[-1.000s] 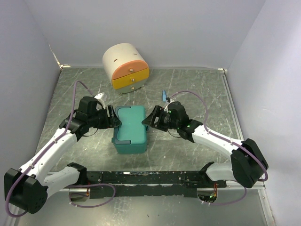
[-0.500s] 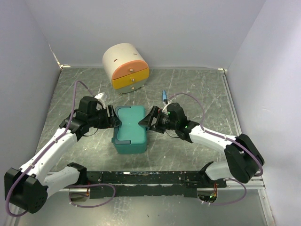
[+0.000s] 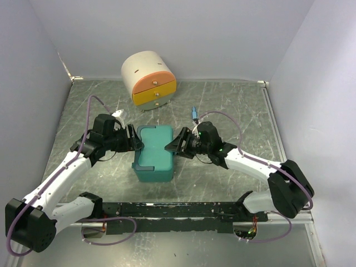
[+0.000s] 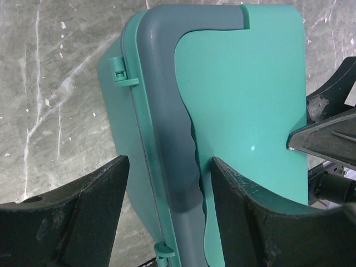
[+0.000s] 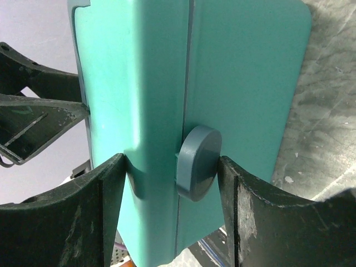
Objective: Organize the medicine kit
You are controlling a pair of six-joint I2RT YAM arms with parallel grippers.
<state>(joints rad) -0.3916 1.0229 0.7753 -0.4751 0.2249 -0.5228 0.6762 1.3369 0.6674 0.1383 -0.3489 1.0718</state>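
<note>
The medicine kit [image 3: 154, 156] stands in the middle of the table [image 3: 233, 105], with its lid closed and facing up. From the kit, the cream cabinet [image 3: 149, 78] with an orange and a yellow drawer is at about 12 o'clock, well apart, against the back wall.

The left gripper [image 3: 134, 139] is at the 9 o'clock side of the kit, near the middle of that side. In the left wrist view, this gripper [image 4: 168, 167] is spread wide, and its two dark fingers [image 4: 83, 217] stand on either side of the grey handle [image 4: 175, 139]. The handle lies flat on the lid along that edge. One finger is outside the wall of the box and the other is over the lid. I see a thin strip of teal between each finger and the handle, so it grips nothing.

The right gripper [image 3: 173, 146] is at the 3 o'clock side of the kit, opposite the left one. In the right wrist view, this gripper [image 5: 169, 164] is also opened wide. The round grey latch [image 5: 197, 161] sits on the seam between lid and box, between the two fingers. One finger is just beside the latch and the other is just beside the bulge of the lid. I cannot tell whether they press on the plastic.
</note>
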